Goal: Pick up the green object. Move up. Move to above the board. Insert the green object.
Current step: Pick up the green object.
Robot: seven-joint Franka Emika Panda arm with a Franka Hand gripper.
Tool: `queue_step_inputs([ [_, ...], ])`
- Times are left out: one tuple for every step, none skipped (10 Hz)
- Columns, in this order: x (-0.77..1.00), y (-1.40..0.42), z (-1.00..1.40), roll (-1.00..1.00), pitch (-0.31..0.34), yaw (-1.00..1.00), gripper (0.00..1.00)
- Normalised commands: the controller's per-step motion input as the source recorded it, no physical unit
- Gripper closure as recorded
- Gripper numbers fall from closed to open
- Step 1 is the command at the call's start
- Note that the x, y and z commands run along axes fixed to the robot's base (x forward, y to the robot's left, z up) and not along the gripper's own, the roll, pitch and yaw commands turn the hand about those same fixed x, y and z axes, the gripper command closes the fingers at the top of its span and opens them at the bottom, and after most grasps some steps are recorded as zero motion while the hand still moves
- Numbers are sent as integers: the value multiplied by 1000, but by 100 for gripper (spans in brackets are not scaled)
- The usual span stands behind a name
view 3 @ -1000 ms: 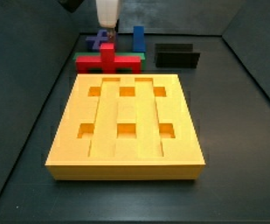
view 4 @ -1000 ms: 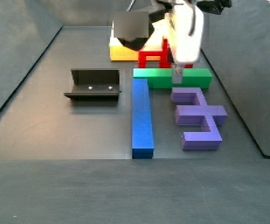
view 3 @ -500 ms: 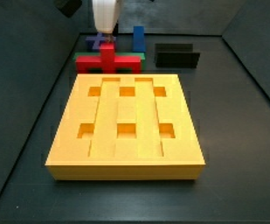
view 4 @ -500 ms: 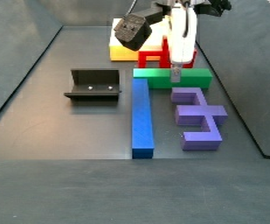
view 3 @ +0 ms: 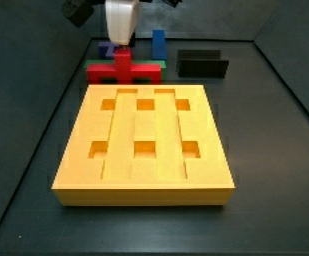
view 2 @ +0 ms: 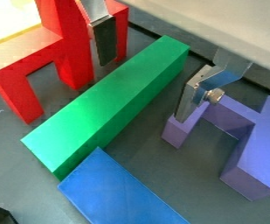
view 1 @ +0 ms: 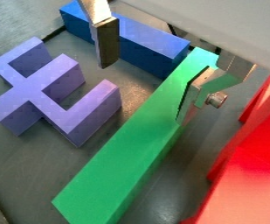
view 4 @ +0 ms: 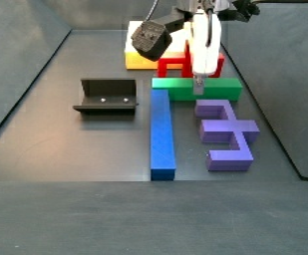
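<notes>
Right now the two-finger gripper (view 1: 155, 66) hangs low over the long matte bright green rectangular bar (view 1: 143, 144), its flat silver fingers (view 2: 103, 35) spread apart with one on each long side of the bar and neither pad visibly touching it. Both wrist views show the green bar (view 2: 107, 101) lying flat on the dark floor, running lengthwise between the jaws. Beyond one finger stands the glossy red cross-shaped block (view 2: 44, 48), just beside the bar; beyond the other finger lies the purple angular block (view 1: 50, 87), near the bar but apart from it. A long blue bar (view 1: 125, 31) lies past one end of the green one. In a side view the gripper (view 4: 207, 70) is over the green bar (view 4: 193, 90), with the red block (view 4: 176, 68) behind it and the large yellow-orange grooved board (view 3: 146, 145) farther on, well apart from the jaws. A black box-like fixture (view 4: 106, 97) sits off to the side.
</notes>
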Motion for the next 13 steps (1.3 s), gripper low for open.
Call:
queue_step_inputs([
  [0,-66,-11,0,-1,37,0],
  [0,-66,-43,16,0,3,0],
  [40,-51,-11,41,36,0,0],
  [-11,-54,0,44,0,23,0],
  [0,-100,-40,73,0,163,0],
  [0,-91,-89,54,0,266,0],
  [0,-77,-106,49,0,326,0],
  [-34,-57,-91,29,0,166,0],
  [-100,0,-160,11,-4,0,0],
  [-97,0,-231,0,-1,0,0],
  [-186,0,-274,0,-26,0,0],
  [-111,0,-111,0,-16,0,0],
  [-6,0,0,0,-20,0,0],
])
